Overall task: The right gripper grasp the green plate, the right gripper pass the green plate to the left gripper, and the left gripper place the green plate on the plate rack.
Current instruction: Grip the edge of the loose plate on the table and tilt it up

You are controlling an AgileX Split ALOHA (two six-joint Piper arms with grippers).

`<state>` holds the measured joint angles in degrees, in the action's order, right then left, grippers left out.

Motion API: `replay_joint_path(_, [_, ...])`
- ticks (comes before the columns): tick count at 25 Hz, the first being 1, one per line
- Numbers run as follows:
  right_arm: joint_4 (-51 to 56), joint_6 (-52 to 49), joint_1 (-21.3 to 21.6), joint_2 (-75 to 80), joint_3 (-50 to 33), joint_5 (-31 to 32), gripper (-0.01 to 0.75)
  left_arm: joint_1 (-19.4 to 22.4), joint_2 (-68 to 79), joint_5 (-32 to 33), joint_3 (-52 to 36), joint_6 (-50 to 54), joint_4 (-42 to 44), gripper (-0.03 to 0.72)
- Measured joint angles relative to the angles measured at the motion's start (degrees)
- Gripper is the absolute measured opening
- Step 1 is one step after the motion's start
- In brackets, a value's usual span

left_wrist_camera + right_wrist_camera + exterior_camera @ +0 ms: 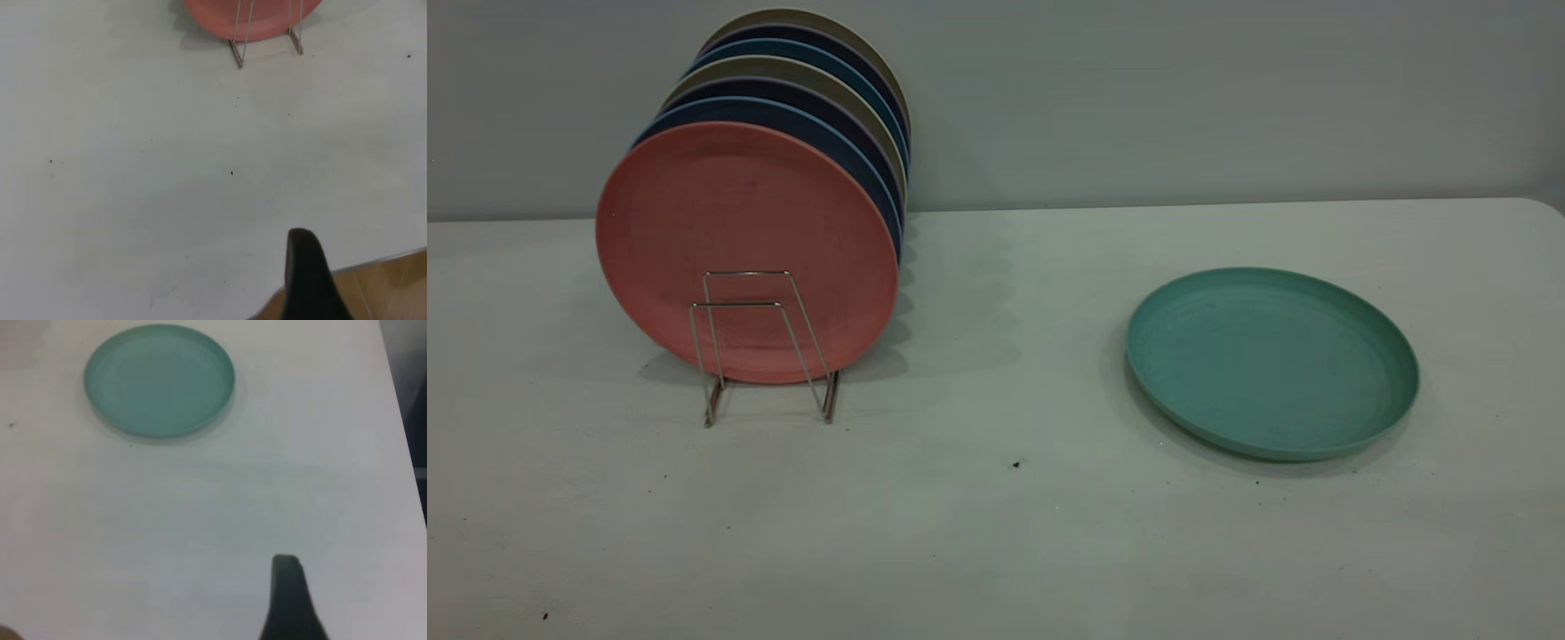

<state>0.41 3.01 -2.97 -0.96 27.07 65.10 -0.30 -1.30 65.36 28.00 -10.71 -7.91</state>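
Note:
The green plate [1272, 360] lies flat on the white table at the right, with nothing touching it. It also shows in the right wrist view [159, 380]. The plate rack [765, 347] stands at the left with a salmon-pink plate [747, 240] upright at its front and several blue and beige plates behind. Two wire loops in front of the pink plate are empty. Neither gripper shows in the exterior view. A black part of my left gripper [303, 273] hangs over the table's edge, well away from the rack [267, 33]. A black part of my right gripper [288, 600] is above bare table, well away from the green plate.
The white table [996, 516] runs back to a grey wall. The left wrist view shows wooden floor [387, 287] past the table's edge. The right wrist view shows the table's side edge [400, 420] beyond the green plate. Small dark specks lie on the table.

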Motion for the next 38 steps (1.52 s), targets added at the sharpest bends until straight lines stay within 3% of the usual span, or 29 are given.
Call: replay_joint_path(38, [0.0,0.0,0.0,0.0,0.0,0.0,0.519,0.0,0.0,0.0,0.0,-0.2,1.1,0.460])
